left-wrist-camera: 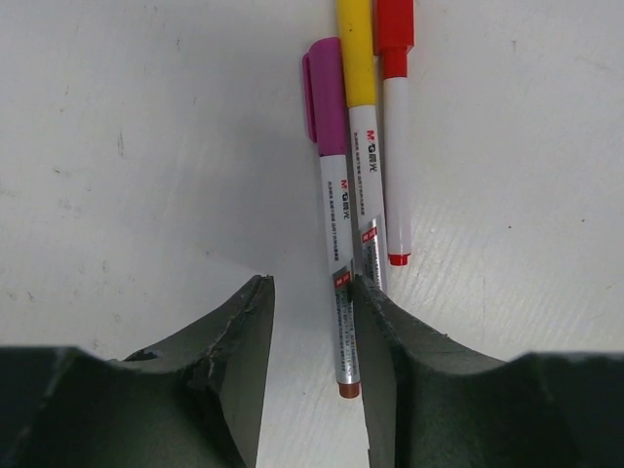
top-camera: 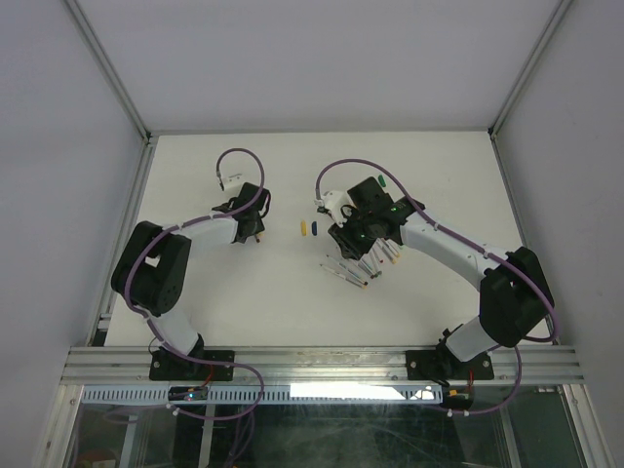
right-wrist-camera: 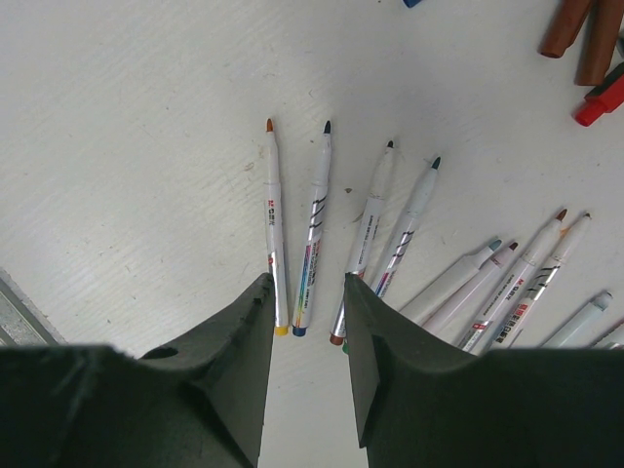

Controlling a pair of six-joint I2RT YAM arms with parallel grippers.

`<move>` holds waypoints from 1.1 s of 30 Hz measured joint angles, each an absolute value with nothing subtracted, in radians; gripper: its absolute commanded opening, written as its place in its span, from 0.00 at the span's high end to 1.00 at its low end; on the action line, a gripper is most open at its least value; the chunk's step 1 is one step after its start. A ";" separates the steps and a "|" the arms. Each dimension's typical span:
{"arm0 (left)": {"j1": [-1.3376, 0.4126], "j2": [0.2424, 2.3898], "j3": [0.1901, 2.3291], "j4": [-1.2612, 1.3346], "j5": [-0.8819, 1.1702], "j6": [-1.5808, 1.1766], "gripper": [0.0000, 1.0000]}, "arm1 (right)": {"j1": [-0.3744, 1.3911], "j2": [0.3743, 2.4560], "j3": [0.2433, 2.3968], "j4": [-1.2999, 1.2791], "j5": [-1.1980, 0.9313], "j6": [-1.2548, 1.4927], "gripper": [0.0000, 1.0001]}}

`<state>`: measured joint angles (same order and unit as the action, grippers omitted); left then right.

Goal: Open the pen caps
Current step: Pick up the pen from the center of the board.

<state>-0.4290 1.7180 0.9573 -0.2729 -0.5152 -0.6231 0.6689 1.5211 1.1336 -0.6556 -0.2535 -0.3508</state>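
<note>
A: You are working over a white tabletop (top-camera: 195, 185). Your left arm (top-camera: 156, 263) is bending in from one side and your right arm (top-camera: 468, 258) from the other, and the two sets of jaws are facing each other near the middle.

B: Your left jaws are standing spread and pinching nothing. Three capped pens (left-wrist-camera: 365, 146) are lying side by side on the tabletop, running away ahead of them.

A: The magenta-capped pen (left-wrist-camera: 334, 224) is reaching back into the gap. Its barrel is running close along the inner face of one finger (left-wrist-camera: 419, 370), though I can't tell whether it is touching. The other finger is standing clear of it.

B: Your right jaws are standing spread too, with nothing pinched. A fan of uncapped pens (right-wrist-camera: 371, 219) is lying just ahead of the fingertips with the tips pointing away. The tail ends of several of them are poking into the gap.

A: As for the caps, the magenta cap (left-wrist-camera: 325, 93), the yellow cap (left-wrist-camera: 356, 54) and the red cap (left-wrist-camera: 395, 24) are sitting on their pens, at the ends far from your left jaws.

B: A loose yellow cap (top-camera: 303, 228) and a blue cap (top-camera: 314, 228) are lying between the two sets of jaws. A green cap (top-camera: 382, 181) is lying beyond your right jaws. Two brown caps (right-wrist-camera: 575, 34) and a loose red cap (right-wrist-camera: 597, 107) are lying ahead of those jaws and off to one side, past the fan.
</note>
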 measured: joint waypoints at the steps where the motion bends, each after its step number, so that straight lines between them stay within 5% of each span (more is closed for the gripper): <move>1: -0.425 1.720 0.957 -0.273 -0.514 -0.623 0.64 | 0.669 1.521 1.134 -0.656 -0.254 -0.351 0.63; 17: -0.417 1.705 0.918 -0.268 -0.493 -0.624 0.91 | 0.669 1.521 1.134 -0.656 -0.265 -0.351 0.63; 20: -0.417 1.666 0.878 -0.273 -0.490 -0.629 0.90 | 0.669 1.521 1.134 -0.656 -0.268 -0.351 0.63; 25: -0.417 1.606 0.822 -0.308 -0.490 -0.635 0.70 | 0.669 1.521 1.134 -0.656 -0.271 -0.351 0.63; 33: -0.383 1.618 0.837 -0.322 -0.491 -0.625 0.68 | 0.669 1.521 1.134 -0.656 -0.271 -0.351 0.63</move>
<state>-0.3828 1.6184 0.8368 -0.3222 -0.4911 -0.6247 0.6689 1.5211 1.1336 -0.6559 -0.2710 -0.3508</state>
